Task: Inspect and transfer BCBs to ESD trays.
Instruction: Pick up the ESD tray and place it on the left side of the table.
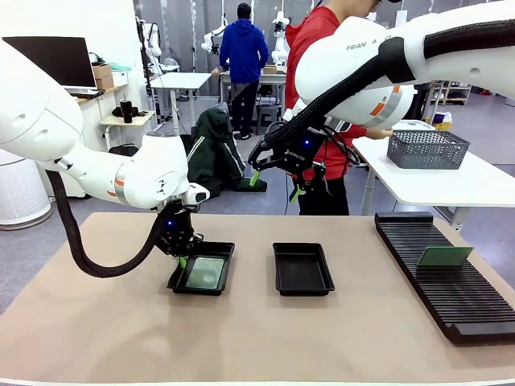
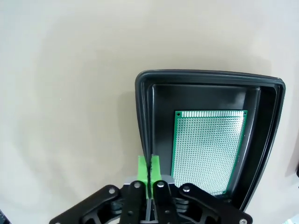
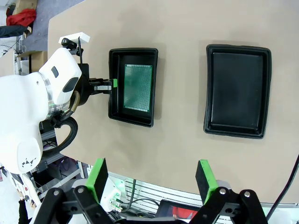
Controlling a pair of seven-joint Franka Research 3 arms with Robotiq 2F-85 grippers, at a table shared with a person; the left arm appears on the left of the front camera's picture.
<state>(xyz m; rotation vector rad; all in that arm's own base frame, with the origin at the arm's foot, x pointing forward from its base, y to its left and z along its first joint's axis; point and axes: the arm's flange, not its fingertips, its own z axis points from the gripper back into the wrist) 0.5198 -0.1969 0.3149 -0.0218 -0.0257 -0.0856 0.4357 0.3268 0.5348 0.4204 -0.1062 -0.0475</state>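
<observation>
A green, hole-dotted PCB (image 2: 208, 149) lies flat inside the left tray (image 2: 141, 107), one corner hidden behind the left end effector (image 2: 149, 170), which is pinched closed at the tray's rim. The right end effector (image 3: 152, 169) gapes wide above the table.

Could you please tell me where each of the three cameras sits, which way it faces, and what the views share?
Front: fixed between the arms, facing across the table toward the person; both arms show, left gripper low, right gripper raised.
Left wrist: on the left arm, looking down its shut gripper, apparently pinching the loaded tray's rim; a board lies inside.
Right wrist: high up, looking down past its open gripper at the empty tray, the loaded one and the left arm.
Shared: all three show the loaded tray.
</observation>
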